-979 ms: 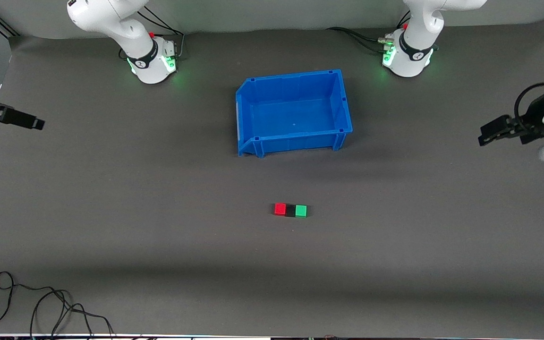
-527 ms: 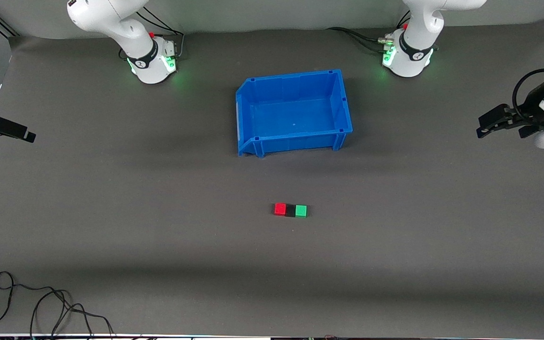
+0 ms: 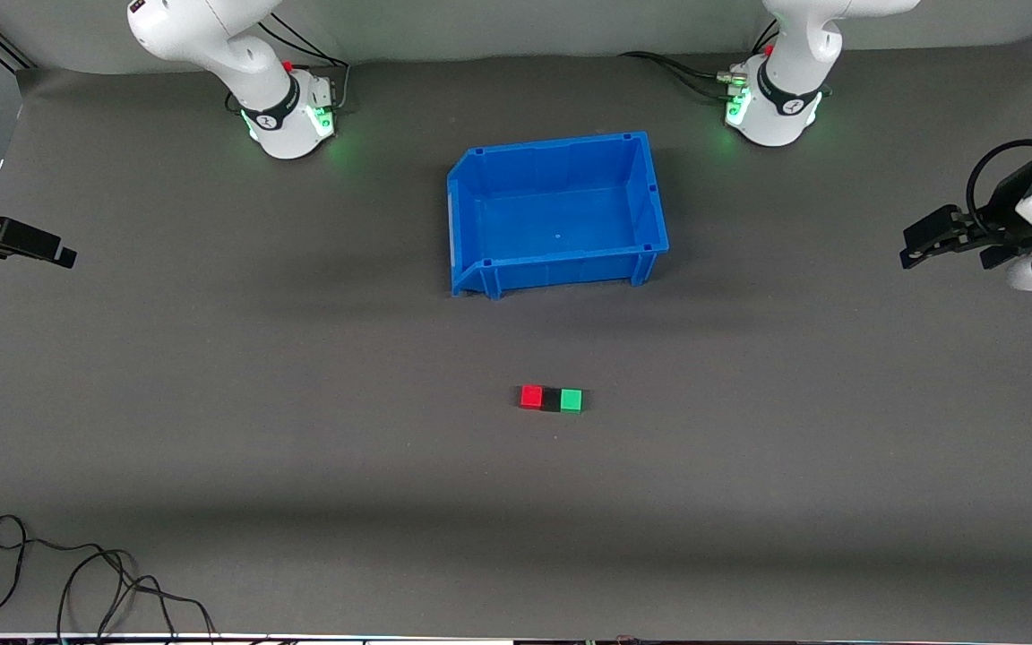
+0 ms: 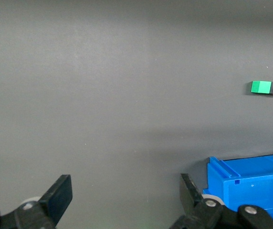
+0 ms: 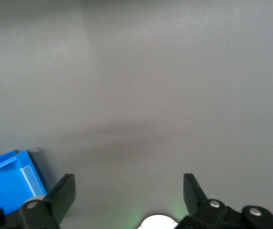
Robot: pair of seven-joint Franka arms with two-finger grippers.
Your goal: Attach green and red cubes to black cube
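The red cube (image 3: 531, 396), black cube (image 3: 551, 399) and green cube (image 3: 571, 399) sit touching in a row mid-table, nearer the front camera than the blue bin (image 3: 557, 211). The left gripper (image 3: 915, 248) hangs spread and empty over the table's left-arm edge. The right gripper (image 3: 57, 253) hangs likewise over the right-arm edge.

Even, soft overhead light falls on the matte grey table (image 3: 211, 403), with no glare. A broad, faint band of shadow crosses the table near the front camera, and the bin (image 3: 556, 210) throws a soft shadow on its nearer side. Green lamps glow on both arm bases, tinting the table around them. In both wrist views the table looks paler and slightly hazy.
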